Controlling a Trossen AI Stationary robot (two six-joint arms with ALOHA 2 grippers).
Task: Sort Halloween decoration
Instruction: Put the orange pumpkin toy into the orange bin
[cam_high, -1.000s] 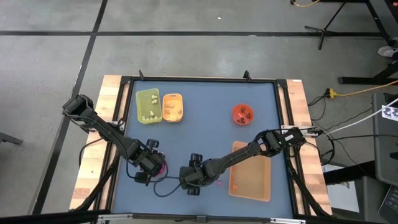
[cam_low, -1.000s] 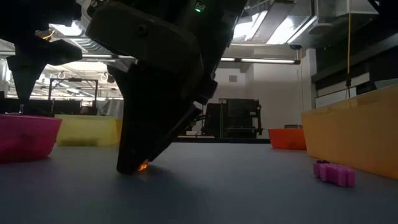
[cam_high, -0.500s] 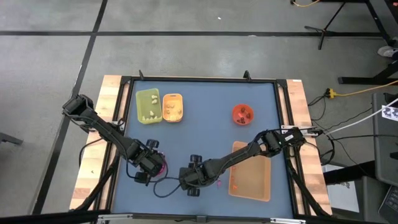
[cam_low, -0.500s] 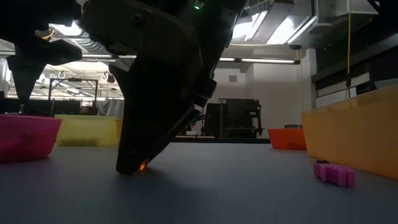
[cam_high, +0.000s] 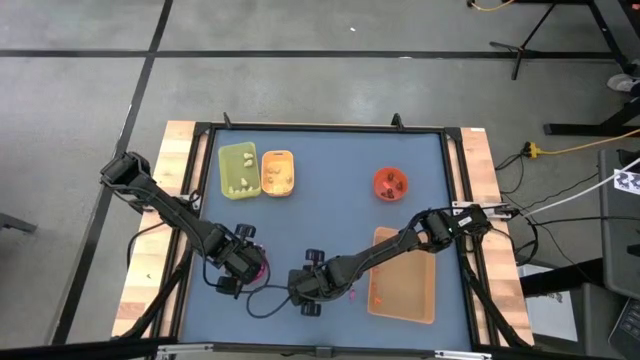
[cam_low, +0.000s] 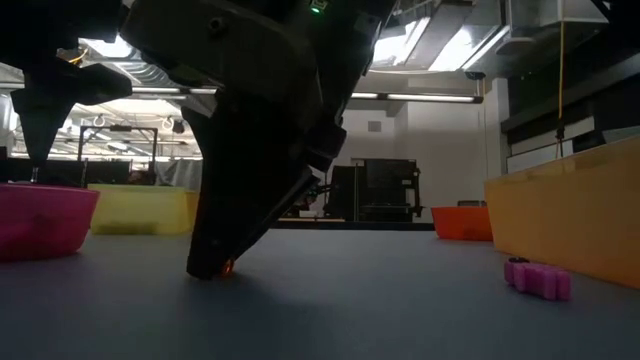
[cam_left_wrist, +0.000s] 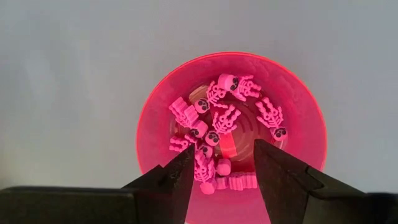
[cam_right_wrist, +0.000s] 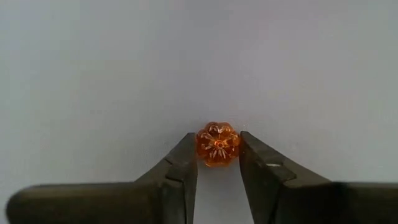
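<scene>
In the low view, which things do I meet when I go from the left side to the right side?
Pink bowl → yellow tray → right hand, down on the table at a small orange pumpkin → red-orange bowl → pink trinket → big orange tray.

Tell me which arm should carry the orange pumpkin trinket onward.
Right. The right gripper already has its fingers on either side of the orange pumpkin at the mat. The left gripper hangs open over the pink bowl of pink skeletons.
</scene>
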